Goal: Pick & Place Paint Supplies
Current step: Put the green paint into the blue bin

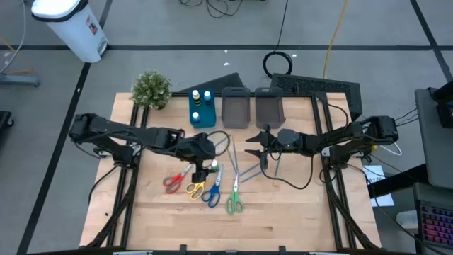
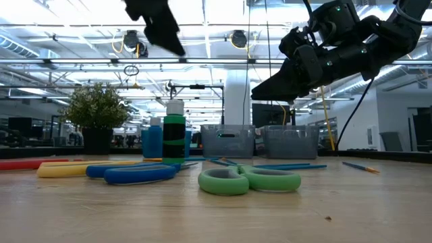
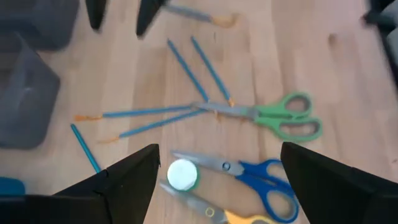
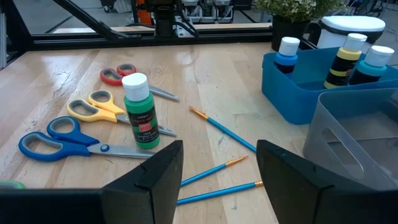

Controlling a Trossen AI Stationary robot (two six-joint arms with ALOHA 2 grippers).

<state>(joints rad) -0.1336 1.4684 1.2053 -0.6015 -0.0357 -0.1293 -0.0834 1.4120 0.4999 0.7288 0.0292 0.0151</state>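
The left claw (image 1: 212, 157) is hovering above the green paint bottle (image 4: 139, 111), its two fingers (image 3: 127, 180) spread wide and gripping nothing; seen from the left wrist, the bottle's white cap (image 3: 183, 175) is sitting between them, lower down. The bottle is standing upright on the wooden bench (image 1: 283, 212), among the scissors.

Four pairs of scissors are lying flat in a loose row on the bench: red-handled scissors (image 1: 172, 182), yellow-handled scissors (image 1: 195, 188), blue-handled scissors (image 1: 211, 195) and green-handled scissors (image 1: 234, 205). In the low view the green handles (image 2: 248, 180) are lying nearest the camera.

The right claw (image 1: 260, 151) is hanging in the air over the bench in front of the grey bins, fingers (image 4: 149, 180) parted and empty. Thin blue brushes (image 4: 214, 173) are lying scattered on the wood below it and beside the green-handled scissors.

At the far edge of the bench a blue bin (image 4: 292, 99) is holding three upright bottles: one with a blue body (image 4: 287, 52), one with a yellow-and-black label (image 4: 348, 57) and one teal (image 4: 375, 63). Two grey bins (image 1: 236, 113) are standing just beside it, in a row. A small potted plant (image 1: 151, 89) is standing at the corner next to the blue bin.
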